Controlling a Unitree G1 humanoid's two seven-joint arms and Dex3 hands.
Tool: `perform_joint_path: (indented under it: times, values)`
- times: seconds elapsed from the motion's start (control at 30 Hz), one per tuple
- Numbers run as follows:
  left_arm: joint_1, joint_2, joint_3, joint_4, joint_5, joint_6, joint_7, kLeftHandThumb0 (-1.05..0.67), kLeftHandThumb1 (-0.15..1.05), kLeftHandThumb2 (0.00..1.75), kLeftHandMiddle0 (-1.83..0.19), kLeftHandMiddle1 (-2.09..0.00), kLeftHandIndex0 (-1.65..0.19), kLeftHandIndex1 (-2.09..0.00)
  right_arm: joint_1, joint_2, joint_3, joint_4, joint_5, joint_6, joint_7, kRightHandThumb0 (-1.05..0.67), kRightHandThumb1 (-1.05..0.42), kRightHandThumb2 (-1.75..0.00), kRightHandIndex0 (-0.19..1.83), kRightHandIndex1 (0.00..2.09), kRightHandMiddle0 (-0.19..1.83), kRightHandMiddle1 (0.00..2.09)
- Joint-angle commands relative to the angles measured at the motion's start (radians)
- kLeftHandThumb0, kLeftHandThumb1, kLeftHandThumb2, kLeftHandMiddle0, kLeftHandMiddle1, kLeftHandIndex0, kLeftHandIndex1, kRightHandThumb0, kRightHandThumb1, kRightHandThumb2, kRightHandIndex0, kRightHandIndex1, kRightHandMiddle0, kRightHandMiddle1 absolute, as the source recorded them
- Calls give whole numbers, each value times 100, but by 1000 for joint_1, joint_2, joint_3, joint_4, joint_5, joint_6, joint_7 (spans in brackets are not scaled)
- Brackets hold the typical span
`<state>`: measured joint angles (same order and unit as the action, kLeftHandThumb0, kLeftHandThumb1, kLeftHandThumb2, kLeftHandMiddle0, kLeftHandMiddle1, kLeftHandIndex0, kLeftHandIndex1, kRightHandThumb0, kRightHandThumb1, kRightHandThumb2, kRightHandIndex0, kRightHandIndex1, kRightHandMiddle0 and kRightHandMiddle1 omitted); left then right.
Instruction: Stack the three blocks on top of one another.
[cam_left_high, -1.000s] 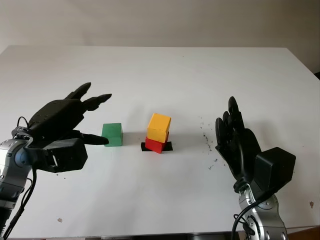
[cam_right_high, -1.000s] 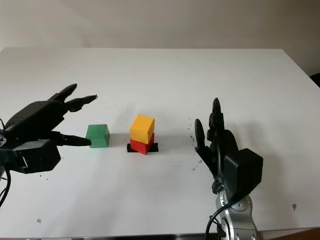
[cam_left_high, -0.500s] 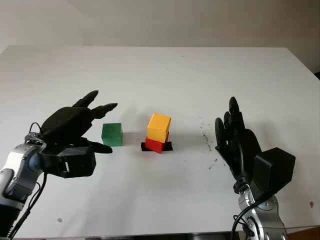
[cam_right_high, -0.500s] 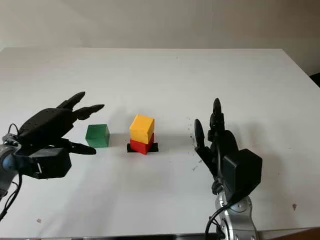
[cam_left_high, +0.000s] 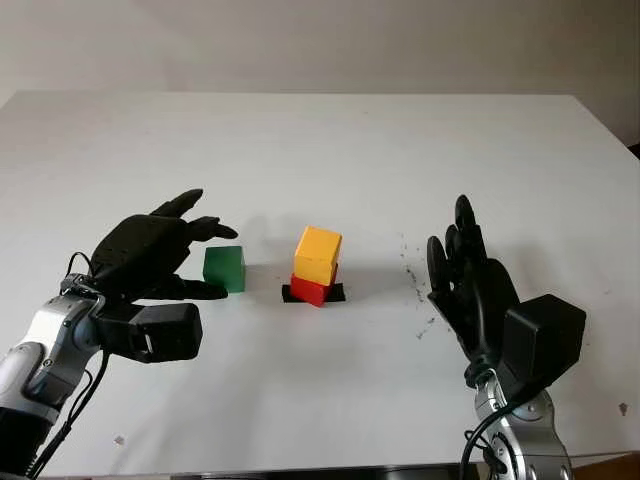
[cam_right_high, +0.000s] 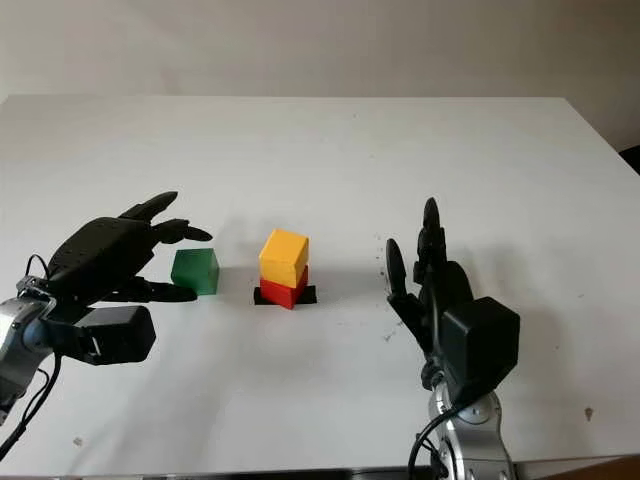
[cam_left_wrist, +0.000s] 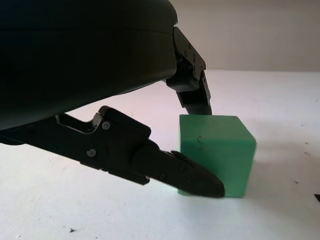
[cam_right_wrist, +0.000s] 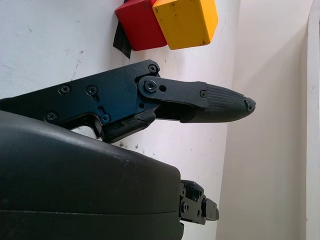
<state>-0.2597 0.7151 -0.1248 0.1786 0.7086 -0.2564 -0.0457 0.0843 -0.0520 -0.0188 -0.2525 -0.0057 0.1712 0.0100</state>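
I have the left hand (cam_left_high: 165, 250) at the left of the head view, just beside the green block (cam_left_high: 224, 268), which sits on the table (cam_left_high: 330, 140) left of centre. From the left wrist camera one of the fingers (cam_left_wrist: 192, 176) crosses low in front of the block's near face and another comes down behind its top edge, so the hand brackets the block. I cannot tell whether either finger touches it, and the block is flat on the table, so I count the hand as open and not yet gripping. I judge it is placed this way to pinch the green block from two sides for a lift.

The yellow block (cam_left_high: 318, 254) already sits on the red block (cam_left_high: 310, 289) at the centre, on a small black mark (cam_left_high: 335, 293), a little skewed. That leaves green as the last piece.

The right hand (cam_left_high: 470, 285) stands at the lower right, well apart from the stack, open and holding nothing, parked clear of the work.

Compared with a second ago, the left hand has come lower and closer to the green block, and its fingers have drawn in around it. The blocks and the right hand have not moved.
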Motion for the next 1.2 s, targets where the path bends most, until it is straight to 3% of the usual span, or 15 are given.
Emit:
perform_joint_path:
  times: [0.0, 0.27, 0.43, 0.6, 0.73, 0.97, 1.17]
  values:
    - [-16, 4, -8, 16, 6, -24, 30, -46, 105, 16, -22, -6, -25, -123, -1, -8, -3, -26, -8, -2, -1, -71, -105, -52, -16, 6, -10, 6]
    - [-13, 0, 16, 21, -55, -62, 28, -45, 105, 19, -28, -7, -19, -138, -3, -10, -3, -32, -17, 15, -2, -70, -105, -51, -15, 6, -9, 6]
    - [-14, -17, 52, 23, -210, -65, -47, -46, 105, 16, -32, -7, -22, -138, -6, -10, -3, -33, -22, 18, 2, -68, -105, -51, -16, 5, -10, 5]
    - [-29, -30, 99, 27, -424, -34, -197, -44, 105, 14, -32, -5, -25, -135, -11, -10, 2, -29, -40, 20, -4, -69, -105, -51, -16, 5, -9, 6]
    - [-66, -34, 144, 52, -572, -33, -295, -46, 105, 14, -34, -6, -28, -131, -15, -5, 6, -23, -47, 13, -8, -68, -105, -51, -16, 5, -10, 5]
    - [-147, -48, 168, 97, -646, -22, -344, -49, 105, 9, -42, -7, -40, -132, -24, -6, 17, -15, -80, 14, -24, -69, -105, -51, -16, 6, -8, 6]
    - [-271, -44, 161, 141, -698, -10, -439, -49, 104, 7, -39, -5, -45, -124, -37, -9, 24, -2, -120, 15, -40, -69, -105, -50, -13, 7, -4, 7]
